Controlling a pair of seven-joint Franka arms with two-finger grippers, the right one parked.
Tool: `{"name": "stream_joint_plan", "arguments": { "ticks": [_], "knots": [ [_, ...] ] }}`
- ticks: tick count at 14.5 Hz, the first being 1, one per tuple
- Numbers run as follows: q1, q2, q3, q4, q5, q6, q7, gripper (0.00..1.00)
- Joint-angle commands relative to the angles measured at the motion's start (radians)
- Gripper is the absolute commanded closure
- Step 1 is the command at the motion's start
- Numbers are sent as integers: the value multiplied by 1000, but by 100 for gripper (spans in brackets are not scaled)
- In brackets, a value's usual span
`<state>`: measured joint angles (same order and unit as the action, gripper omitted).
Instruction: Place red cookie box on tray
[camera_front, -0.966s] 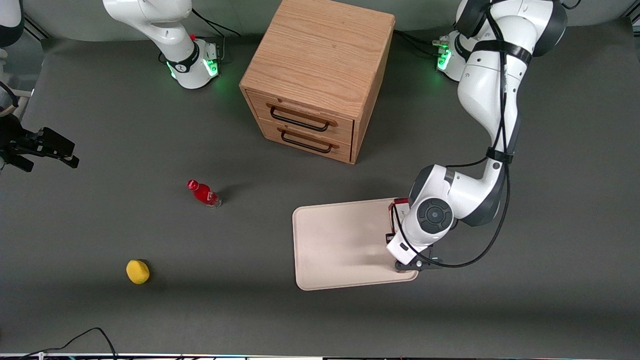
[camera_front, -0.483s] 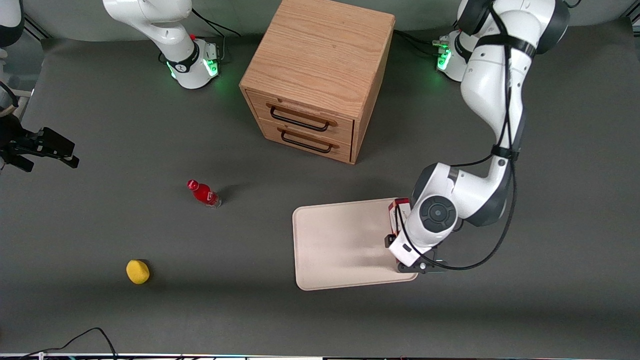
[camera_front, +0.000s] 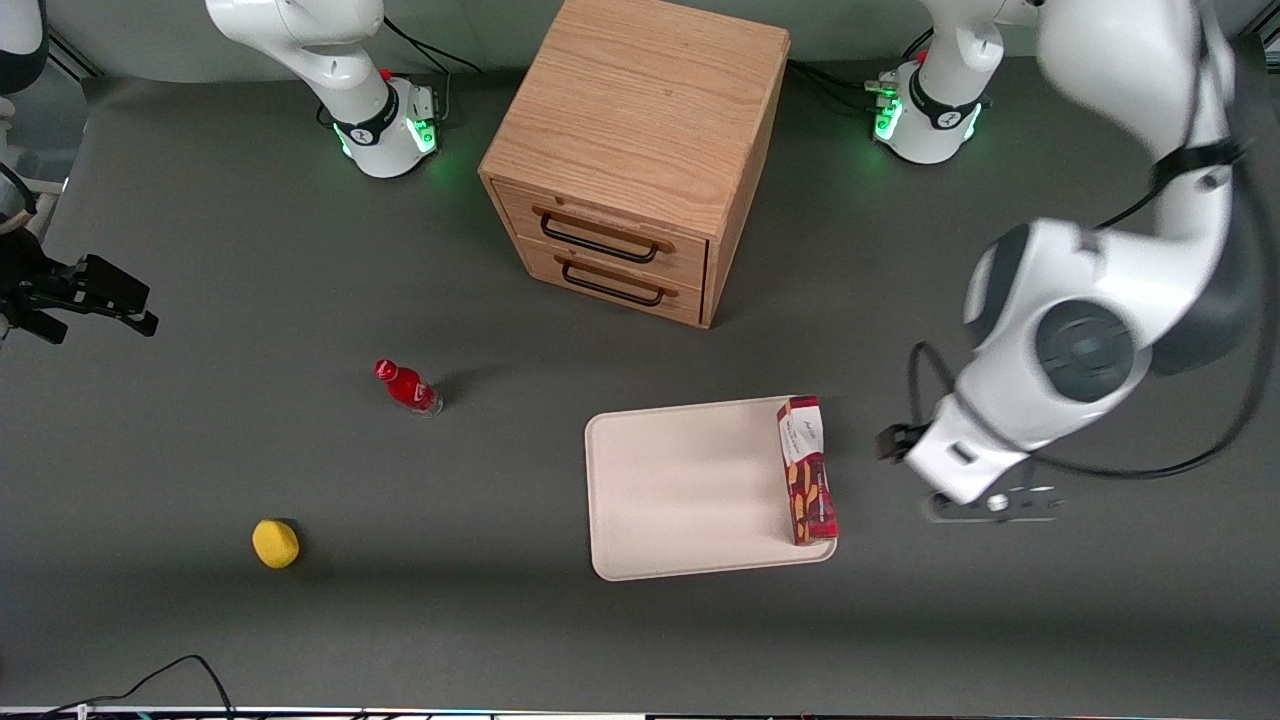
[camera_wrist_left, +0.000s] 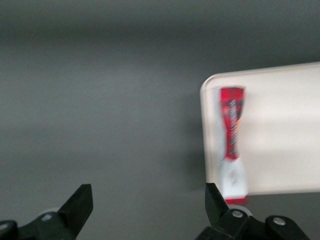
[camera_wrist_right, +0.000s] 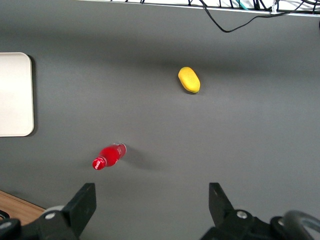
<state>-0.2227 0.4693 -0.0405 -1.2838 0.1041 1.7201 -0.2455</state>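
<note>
The red cookie box (camera_front: 806, 470) lies flat on the cream tray (camera_front: 680, 490), along the tray's short edge toward the working arm's end. Its white label patch points toward the drawer cabinet. My left gripper (camera_front: 990, 507) hangs high over bare table beside the tray, toward the working arm's end, apart from the box. In the left wrist view the gripper (camera_wrist_left: 147, 200) is open and empty over grey table, with the box (camera_wrist_left: 231, 135) on the tray (camera_wrist_left: 285, 130) off to one side.
A wooden two-drawer cabinet (camera_front: 630, 160) stands farther from the front camera than the tray. A small red bottle (camera_front: 406, 387) and a yellow lemon-like object (camera_front: 275, 543) lie toward the parked arm's end. Cables run along the table's near edge.
My gripper was down over the box on the tray. It has let go, risen and swung away toward the working arm's end. The box now lies uncovered on the tray.
</note>
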Motion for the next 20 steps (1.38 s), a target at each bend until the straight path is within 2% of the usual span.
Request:
{"name": "stream_joint_plan", "arguments": {
  "ticks": [1, 3, 10, 12, 20],
  "knots": [
    [57, -141, -4, -113, 3, -72, 132, 0],
    [91, -225, -4, -166, 3, -112, 173, 0],
    [103, -500, -1, -399, -14, -122, 187, 0],
    [129, -514, 1, -393, -64, -151, 195, 0],
    [134, -494, 1, -321, -66, -198, 316, 0]
  ]
}}
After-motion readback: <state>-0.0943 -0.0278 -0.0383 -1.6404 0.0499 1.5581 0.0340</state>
